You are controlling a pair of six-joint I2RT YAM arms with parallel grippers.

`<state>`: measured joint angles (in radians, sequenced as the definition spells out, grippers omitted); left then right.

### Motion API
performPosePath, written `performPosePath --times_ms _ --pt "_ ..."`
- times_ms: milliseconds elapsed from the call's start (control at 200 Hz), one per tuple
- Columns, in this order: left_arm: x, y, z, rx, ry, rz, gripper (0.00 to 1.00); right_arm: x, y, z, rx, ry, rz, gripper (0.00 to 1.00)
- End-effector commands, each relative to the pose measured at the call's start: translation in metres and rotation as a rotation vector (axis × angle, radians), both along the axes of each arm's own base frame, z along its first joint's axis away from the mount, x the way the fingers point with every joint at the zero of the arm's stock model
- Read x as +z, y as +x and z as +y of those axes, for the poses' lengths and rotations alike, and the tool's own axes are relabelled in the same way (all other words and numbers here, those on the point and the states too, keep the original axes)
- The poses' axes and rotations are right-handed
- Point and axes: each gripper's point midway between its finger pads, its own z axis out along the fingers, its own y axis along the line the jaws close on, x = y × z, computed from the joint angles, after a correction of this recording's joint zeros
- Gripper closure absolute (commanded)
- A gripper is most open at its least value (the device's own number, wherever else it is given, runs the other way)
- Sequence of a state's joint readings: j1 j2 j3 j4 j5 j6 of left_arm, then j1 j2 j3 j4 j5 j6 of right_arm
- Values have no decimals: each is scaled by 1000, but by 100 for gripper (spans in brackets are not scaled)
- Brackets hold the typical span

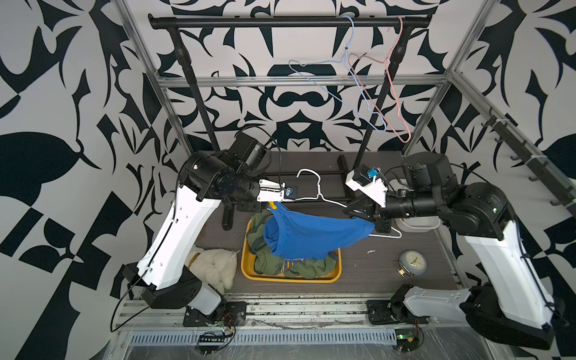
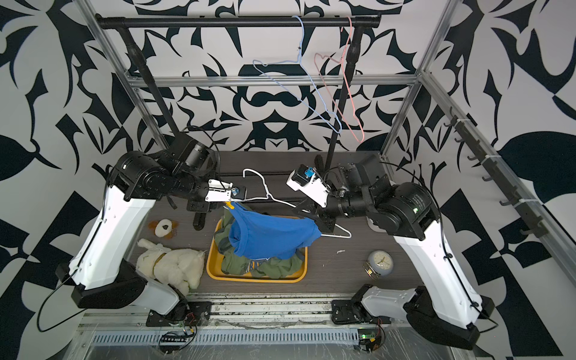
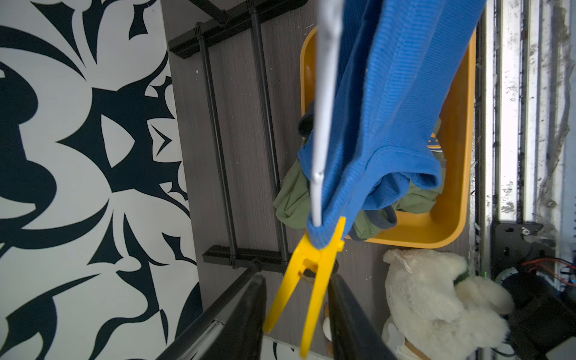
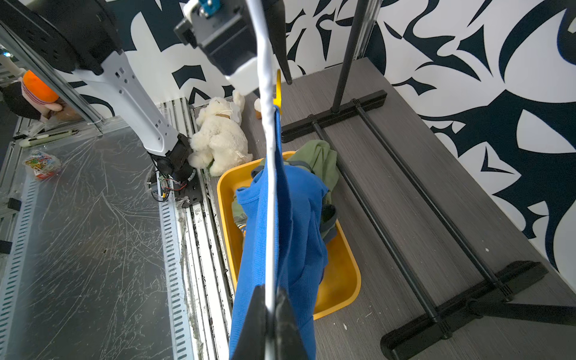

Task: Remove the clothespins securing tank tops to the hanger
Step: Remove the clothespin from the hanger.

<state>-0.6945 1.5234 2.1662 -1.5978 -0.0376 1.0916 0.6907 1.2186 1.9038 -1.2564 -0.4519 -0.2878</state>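
Note:
A bright blue tank top (image 1: 311,233) (image 4: 296,233) hangs from a white wire hanger (image 1: 318,190) (image 4: 270,187) held in the air above a yellow tray (image 1: 290,279). A yellow clothespin (image 3: 314,265) (image 1: 274,205) pins its strap to the hanger's end. My left gripper (image 3: 296,280) has a finger against each spread handle of that pin. My right gripper (image 4: 270,293) (image 1: 375,226) is shut on the hanger wire at the other end, with blue cloth around it. Olive green tank tops (image 1: 274,265) lie crumpled in the tray. No other clothespins are in view.
A white plush toy (image 2: 171,265) lies left of the tray and an alarm clock (image 1: 412,262) to its right. Behind stands a black garment rack (image 1: 280,21) with a blue hanger (image 1: 343,93) and a pink hanger (image 1: 392,103). Its base bars (image 4: 389,233) run along the table.

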Motion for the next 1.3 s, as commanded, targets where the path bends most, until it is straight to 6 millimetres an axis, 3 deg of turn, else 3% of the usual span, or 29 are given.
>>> performPosePath --times_ms 0,405,605,865,1295 --pt "-17 -23 18 -2 88 110 67 29 -5 -3 6 75 -83 100" --pt "-17 -23 19 0 101 98 78 27 -3 -2 3 69 -79 100" --pt "-18 -23 21 7 114 94 91 24 1 -1 -4 58 -75 100" --pt "-14 -25 23 11 104 82 90 15 12 2 -30 24 -62 100" --pt "-9 -40 35 33 88 61 100 -1 39 10 -98 -20 -51 100"
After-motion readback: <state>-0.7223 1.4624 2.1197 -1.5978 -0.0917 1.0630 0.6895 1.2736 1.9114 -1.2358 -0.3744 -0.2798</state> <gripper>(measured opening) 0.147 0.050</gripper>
